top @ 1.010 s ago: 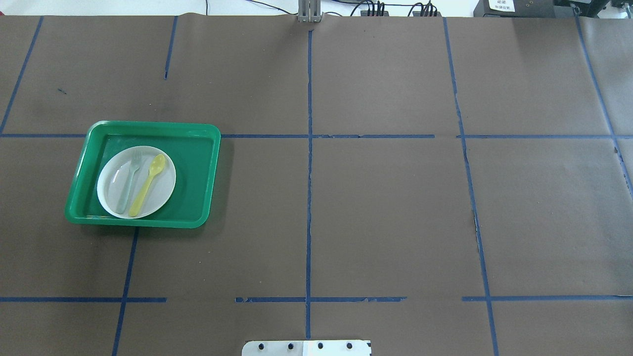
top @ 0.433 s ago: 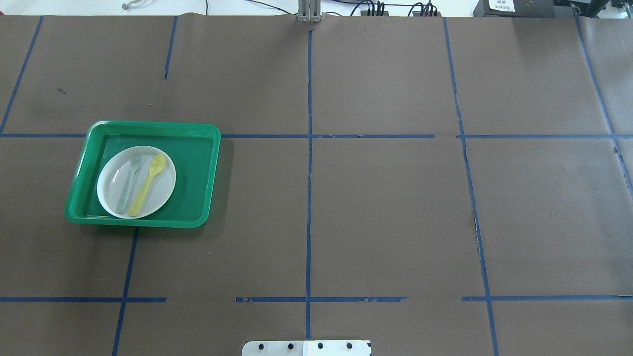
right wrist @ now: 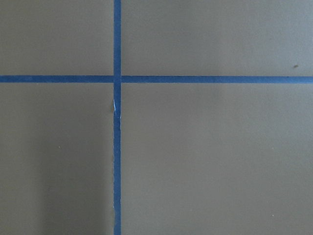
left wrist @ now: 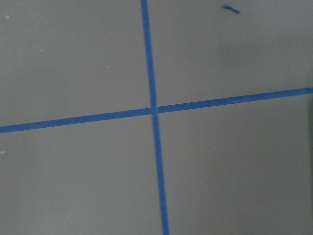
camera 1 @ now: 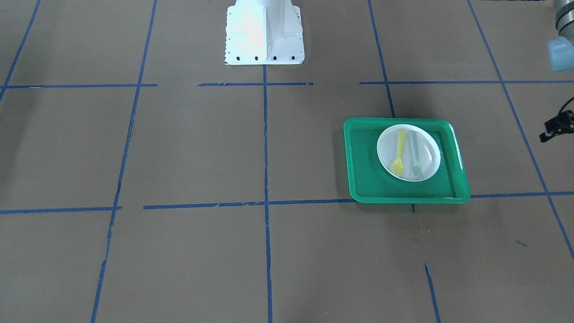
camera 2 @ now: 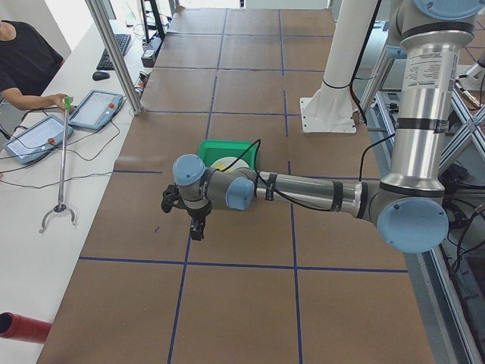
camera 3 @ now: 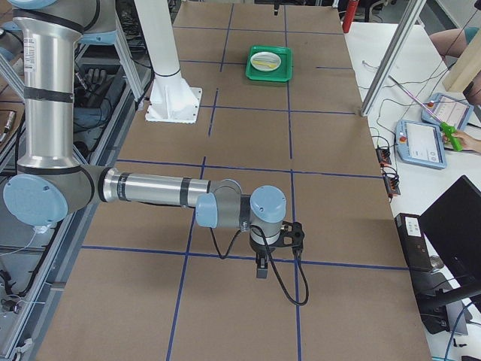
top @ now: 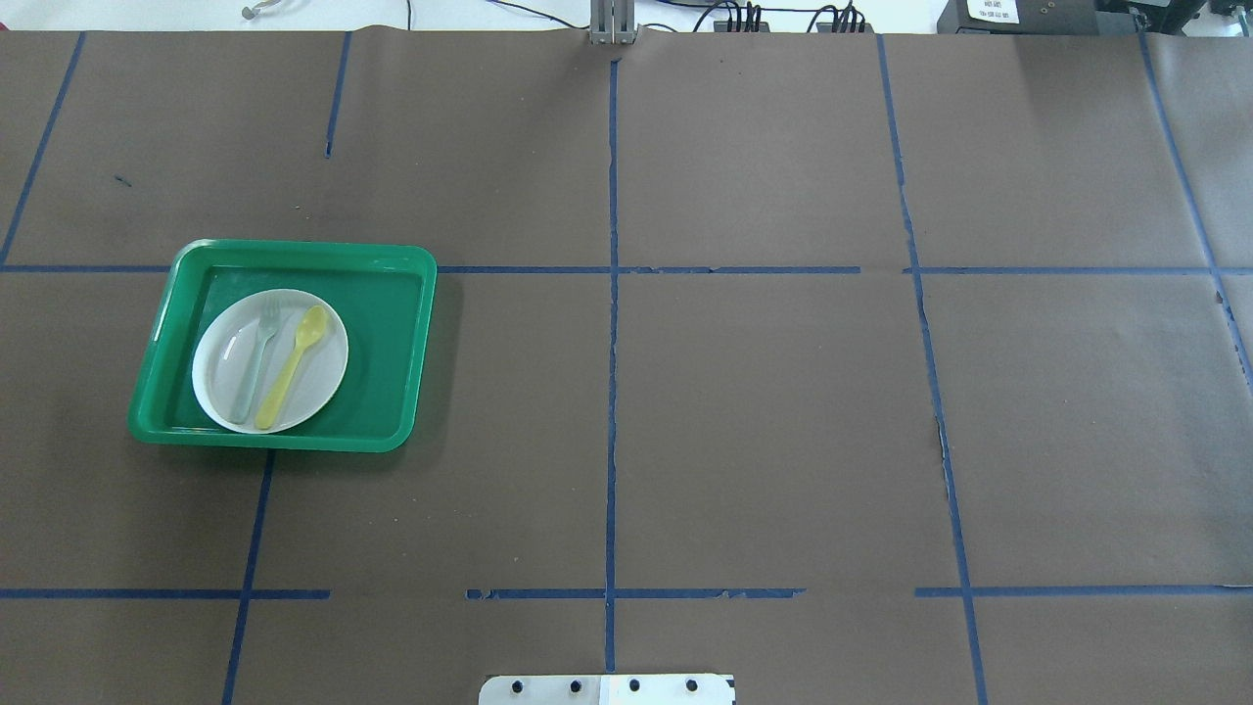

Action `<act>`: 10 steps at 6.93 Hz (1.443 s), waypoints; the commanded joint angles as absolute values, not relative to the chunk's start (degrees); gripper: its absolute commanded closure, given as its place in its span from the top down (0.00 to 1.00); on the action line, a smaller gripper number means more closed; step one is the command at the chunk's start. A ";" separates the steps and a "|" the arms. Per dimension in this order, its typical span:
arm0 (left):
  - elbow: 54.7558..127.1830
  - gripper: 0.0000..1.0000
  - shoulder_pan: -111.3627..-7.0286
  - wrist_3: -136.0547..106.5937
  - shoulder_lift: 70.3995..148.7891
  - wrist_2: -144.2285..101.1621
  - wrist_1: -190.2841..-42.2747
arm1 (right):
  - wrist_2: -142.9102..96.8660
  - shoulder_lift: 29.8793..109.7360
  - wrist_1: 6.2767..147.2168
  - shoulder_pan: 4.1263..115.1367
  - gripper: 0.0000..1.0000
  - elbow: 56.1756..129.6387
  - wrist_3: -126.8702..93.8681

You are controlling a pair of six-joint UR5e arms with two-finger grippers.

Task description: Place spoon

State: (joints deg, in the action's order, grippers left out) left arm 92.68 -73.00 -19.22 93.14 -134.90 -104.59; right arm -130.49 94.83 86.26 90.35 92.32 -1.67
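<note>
Left fingers [camera 2: 196, 227] point down over the table [top: 764, 411], with the left arm [camera 2: 303, 193] stretched low and level past the green tray [top: 392, 343]. Right fingers [camera 3: 260, 269] point down likewise near the table's other end. Whether either pair is parted or closed cannot be told. The spoon [top: 292, 367] lies on the white plate [top: 328, 377] in the tray, just beside the fork [top: 255, 362].

A green tray [top: 392, 352] sat on the brown-papered desk [top: 764, 411], which was crossed by blue tape lines [top: 612, 392]. A white plate [top: 318, 382] lay inside the tray, with a pale translucent fork [top: 255, 357] resting on it.
</note>
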 commanded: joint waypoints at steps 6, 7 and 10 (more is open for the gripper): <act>88.61 0.76 -50.20 -51.57 107.13 -124.54 -116.01 | -130.52 94.83 86.22 90.35 1.00 92.37 -1.67; 89.20 0.74 -49.58 -52.11 107.23 -124.54 -115.93 | -130.52 94.83 86.22 90.35 1.00 92.37 -1.67; 90.00 0.72 -48.96 -52.30 106.88 -124.28 -116.19 | -130.52 94.83 86.22 90.35 1.00 92.37 -1.67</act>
